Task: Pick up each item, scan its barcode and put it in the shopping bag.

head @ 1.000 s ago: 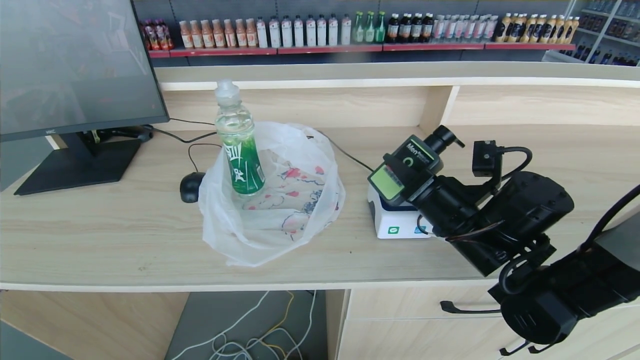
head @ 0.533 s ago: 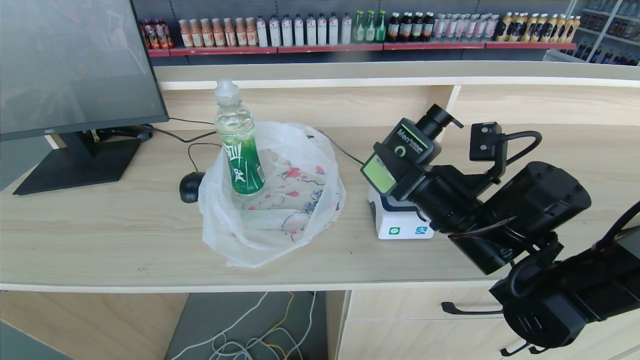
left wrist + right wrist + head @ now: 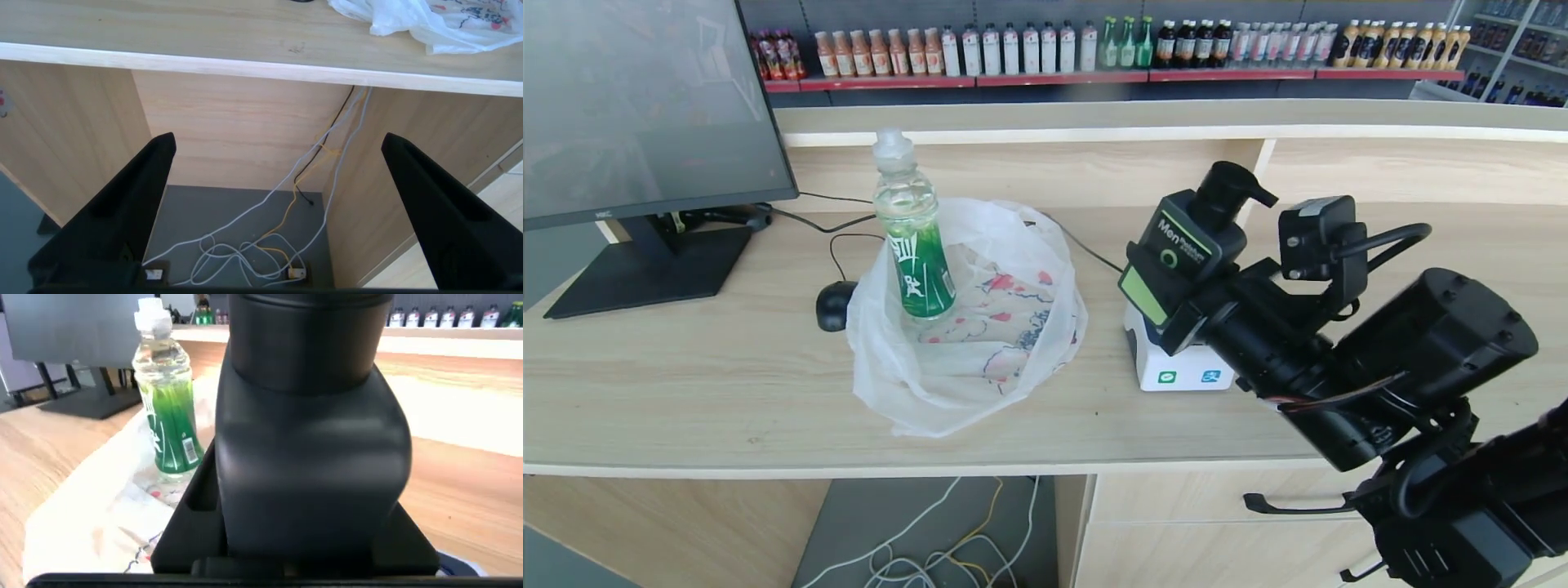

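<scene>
My right gripper [image 3: 1188,286] is shut on a black pump bottle [image 3: 1186,241] with a green label, held tilted just above the white barcode scanner [image 3: 1180,369]. In the right wrist view the black pump bottle [image 3: 310,449] looms close in front of the camera. A white plastic shopping bag [image 3: 968,327] lies open on the counter, with a green-labelled drink bottle [image 3: 908,237] standing upright in it. That drink bottle [image 3: 167,416] and the bag [image 3: 106,514] also show beyond the pump bottle. My left gripper [image 3: 278,212] is held open in front of the counter edge, its fingers [image 3: 122,212] wide apart.
A monitor [image 3: 645,106] on a black stand and a black mouse [image 3: 833,304] sit at the counter's left. Loose cables [image 3: 270,245] lie on the floor under the counter. A raised ledge [image 3: 1176,122] runs along the back, with shelves of bottles behind it.
The right arm has lifted and turned the pump bottle more upright over the scanner. The bag and drink bottle have stayed put.
</scene>
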Controlling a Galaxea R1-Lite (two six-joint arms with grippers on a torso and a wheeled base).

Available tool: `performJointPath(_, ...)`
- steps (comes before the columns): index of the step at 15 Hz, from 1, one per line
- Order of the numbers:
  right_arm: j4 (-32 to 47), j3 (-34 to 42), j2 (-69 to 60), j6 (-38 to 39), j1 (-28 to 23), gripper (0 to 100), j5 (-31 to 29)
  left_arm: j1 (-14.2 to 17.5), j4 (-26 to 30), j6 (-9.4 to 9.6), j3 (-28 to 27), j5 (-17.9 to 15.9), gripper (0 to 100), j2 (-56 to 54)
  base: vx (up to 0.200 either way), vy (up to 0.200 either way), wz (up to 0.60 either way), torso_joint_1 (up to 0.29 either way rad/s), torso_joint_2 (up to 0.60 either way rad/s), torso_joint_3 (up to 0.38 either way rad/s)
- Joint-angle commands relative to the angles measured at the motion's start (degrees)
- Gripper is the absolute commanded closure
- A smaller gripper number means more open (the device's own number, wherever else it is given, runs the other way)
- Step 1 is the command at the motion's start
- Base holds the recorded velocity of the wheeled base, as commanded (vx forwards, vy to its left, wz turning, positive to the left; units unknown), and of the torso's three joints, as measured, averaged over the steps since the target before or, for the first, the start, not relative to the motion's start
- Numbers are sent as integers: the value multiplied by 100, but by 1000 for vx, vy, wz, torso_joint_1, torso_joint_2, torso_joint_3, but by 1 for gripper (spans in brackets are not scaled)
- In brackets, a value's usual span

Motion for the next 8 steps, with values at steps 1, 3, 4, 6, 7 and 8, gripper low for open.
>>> performJointPath(1,-8,351,-100,-225,-10,100,-98,2,2,-1,0,0,0,-2,0,0,0,0,0,0)
performJointPath(3,-8,254,-74,-155,-10,100,-713,2,2,-1,0,0,0,-2,0,0,0,0,0,0)
performJointPath(4,-8,166,-38,-102,-10,100,-792,2,2,-1,0,0,0,-2,0,0,0,0,0,0)
performJointPath(6,-8,131,41,-76,8,100,-828,2,-6,-1,0,0,0,-2,0,0,0,0,0,0)
performJointPath(7,-8,114,49,-67,8,100,-836,2,-6,-1,0,0,0,-2,0,0,0,0,0,0)
performJointPath(8,-8,131,49,-58,-19,100,-836,2,2,-1,0,0,0,-2,0,0,0,0,0,0)
